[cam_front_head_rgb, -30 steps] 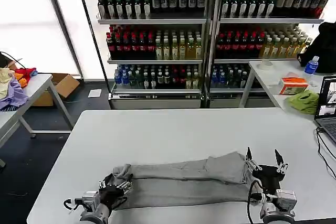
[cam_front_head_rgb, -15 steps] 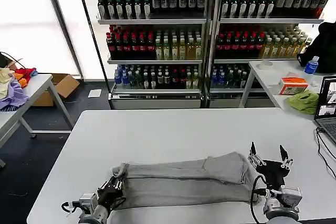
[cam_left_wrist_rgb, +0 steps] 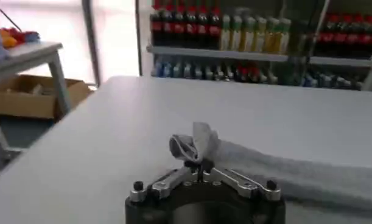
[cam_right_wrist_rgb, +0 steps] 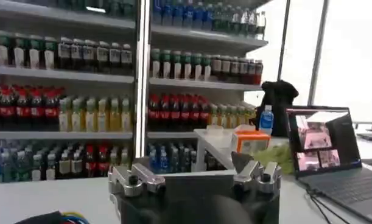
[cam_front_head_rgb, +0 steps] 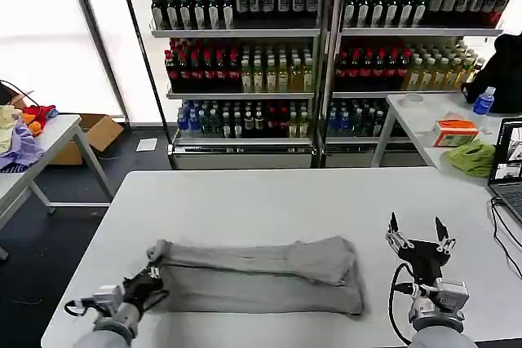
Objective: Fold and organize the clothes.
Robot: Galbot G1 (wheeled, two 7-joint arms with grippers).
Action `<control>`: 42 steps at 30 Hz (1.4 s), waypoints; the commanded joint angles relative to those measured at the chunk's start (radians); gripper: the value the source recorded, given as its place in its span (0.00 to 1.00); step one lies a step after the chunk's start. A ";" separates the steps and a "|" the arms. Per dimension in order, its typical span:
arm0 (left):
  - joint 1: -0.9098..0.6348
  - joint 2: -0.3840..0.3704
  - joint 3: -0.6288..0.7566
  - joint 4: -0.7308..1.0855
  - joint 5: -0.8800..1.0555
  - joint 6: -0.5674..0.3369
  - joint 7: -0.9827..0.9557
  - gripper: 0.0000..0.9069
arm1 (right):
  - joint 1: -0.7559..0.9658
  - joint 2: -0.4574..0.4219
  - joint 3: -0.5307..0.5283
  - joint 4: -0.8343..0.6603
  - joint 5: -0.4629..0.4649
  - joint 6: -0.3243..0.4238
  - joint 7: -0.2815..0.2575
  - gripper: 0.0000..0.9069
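Lower left of the head view, the left hand pinches the folded shirt on the surface; lower right, the right hand hangs open, apart.

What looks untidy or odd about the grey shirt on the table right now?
The grey shirt is a long folded band lying slightly askew on the table. Its left end is bunched and lifted, pinched in the left gripper. The right gripper is open, clear of the cloth.

Shop-like lab: stocked drink shelves, white worktable.
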 commanded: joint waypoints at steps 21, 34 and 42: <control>-0.027 0.149 -0.124 -0.035 0.038 -0.004 0.047 0.00 | -0.079 0.045 0.046 0.036 0.003 0.030 0.015 1.00; -0.101 -0.006 0.256 -0.099 0.103 0.032 -0.048 0.00 | -0.165 0.071 0.085 0.088 -0.004 0.042 0.018 1.00; -0.179 0.016 0.367 -0.025 0.123 0.046 -0.040 0.00 | -0.192 0.084 0.099 0.097 0.003 0.043 0.019 1.00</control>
